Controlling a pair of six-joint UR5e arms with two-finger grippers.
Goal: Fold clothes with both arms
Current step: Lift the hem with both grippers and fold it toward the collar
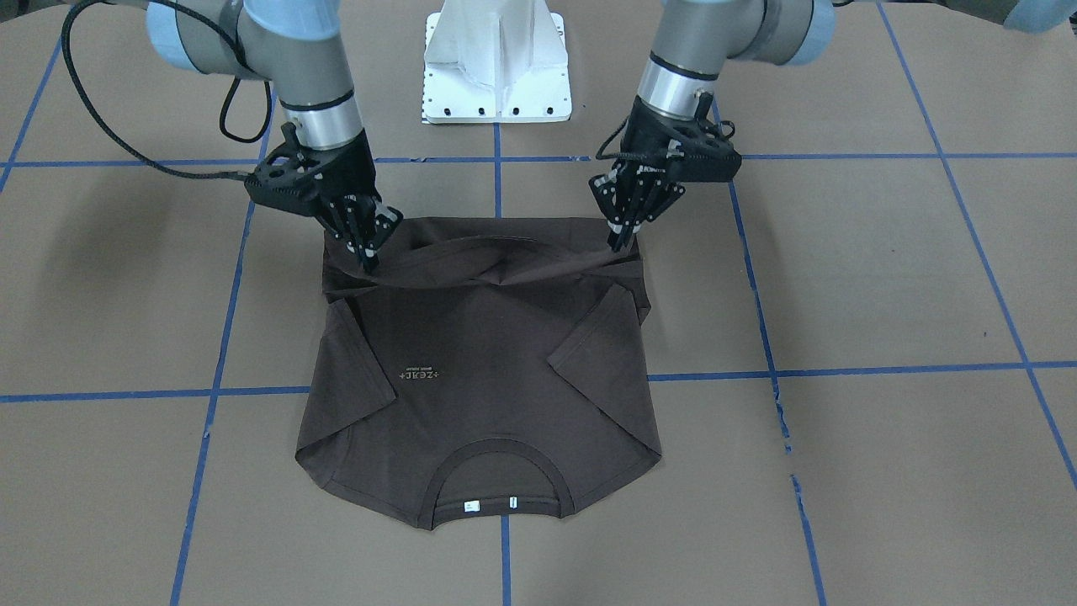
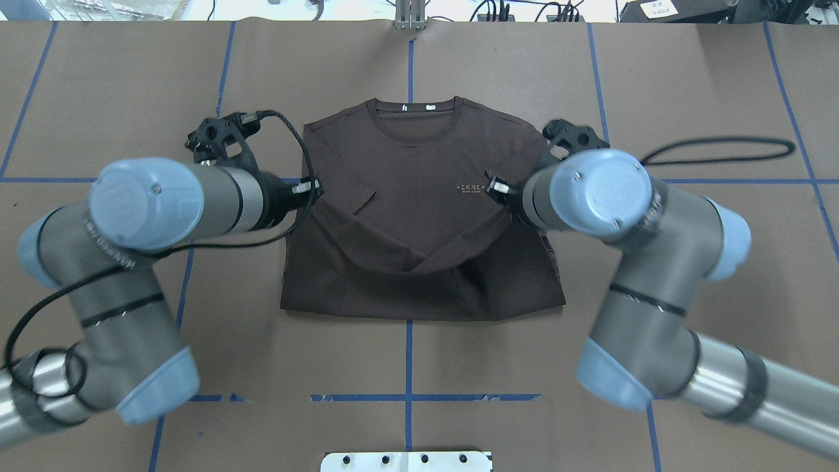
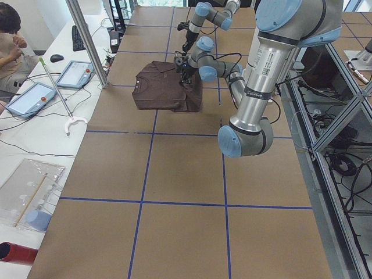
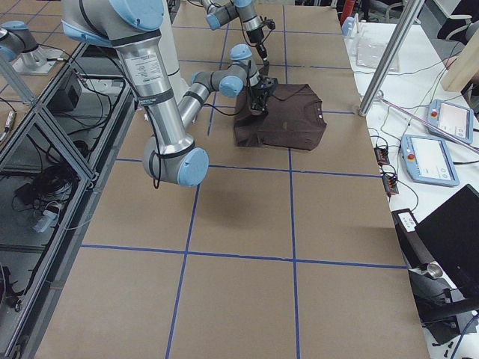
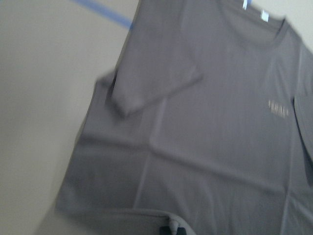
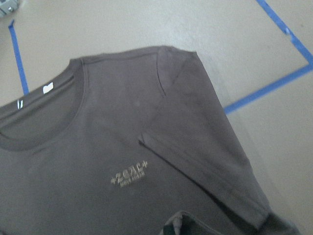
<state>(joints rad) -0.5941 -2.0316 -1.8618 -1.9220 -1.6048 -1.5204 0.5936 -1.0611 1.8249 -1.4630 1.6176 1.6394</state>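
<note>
Clock bearings are read in the overhead view, with 12 o'clock pointing away from the robot.

1. Table point(image 1: 883, 269): brown surface, crossed by blue tape lines point(image 1: 496, 181). A white pedestal base point(image 1: 496, 76) is sitting at its 6 o'clock edge.
2. Left arm point(image 2: 144, 203) and right arm point(image 2: 590, 190): they are reaching in from 8 and 4 o'clock, and their wrists are angling down over the garment.
3. T-shirt point(image 1: 488, 353): it is lying chest up at the table's centre. Both sleeves point(image 1: 602, 353) are lying turned inward over the body. The lower part is doubling over, leaving a fold at 6 o'clock. The hem point(image 1: 496, 252) is hanging slack between the two tools, above the chest.
4. Left tool point(image 1: 623, 240): its fingers are clamping the hem corner at the shirt's 9 o'clock side.
5. Right tool point(image 1: 368, 257): its fingers are pinching the hem corner at the 3 o'clock side.
6. Collar point(image 1: 496, 443): ribbed and round, it is resting flat at the 12 o'clock end.
7. Lettering point(image 1: 420, 375): small and pale, it is showing on the chest toward 3 o'clock.
8. Tags point(image 1: 471, 506): two white ones are showing inside the neck at 12 o'clock.
</note>
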